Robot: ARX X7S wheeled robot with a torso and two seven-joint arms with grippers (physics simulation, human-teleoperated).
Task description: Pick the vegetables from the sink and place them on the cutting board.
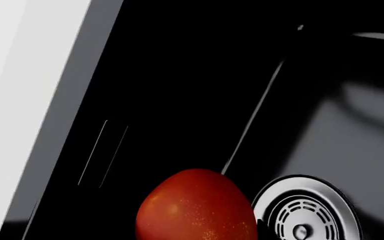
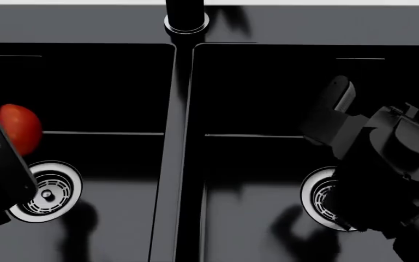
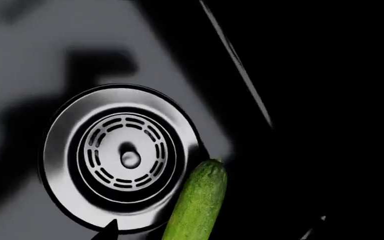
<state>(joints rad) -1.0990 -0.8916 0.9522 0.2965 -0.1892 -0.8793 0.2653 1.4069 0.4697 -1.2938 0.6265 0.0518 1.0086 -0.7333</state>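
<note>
So the tomato [image 2: 19, 126] sits in your left gripper, above the left basin of the sink [image 2: 180, 164], just up from that basin's drain [image 2: 48, 191], and your left gripper [image 2: 2, 174] is right on top of it in the head view. It's round, smooth and glossy, so I'd guess it'll want to squirt out sideways if you pinch it off-centre. Keep to the widest part, fingers on opposite sides, and squeeze gently because it's probably soft enough to bruise.

The cucumber [image 3: 197, 205] only shows in the right wrist view, its tip lying against the rim of the right basin's drain [image 3: 122, 157]. It looks stiffer and bumpier, so better grip there. Take it across the middle of its length, not by an end, or it'll likely swing.

Honestly can't tell whether the right gripper's fingers are open or closed; the left one is a dark slab and the right gripper [image 2: 337, 101] is just black shapes over the basin. No cutting board in view.
</note>
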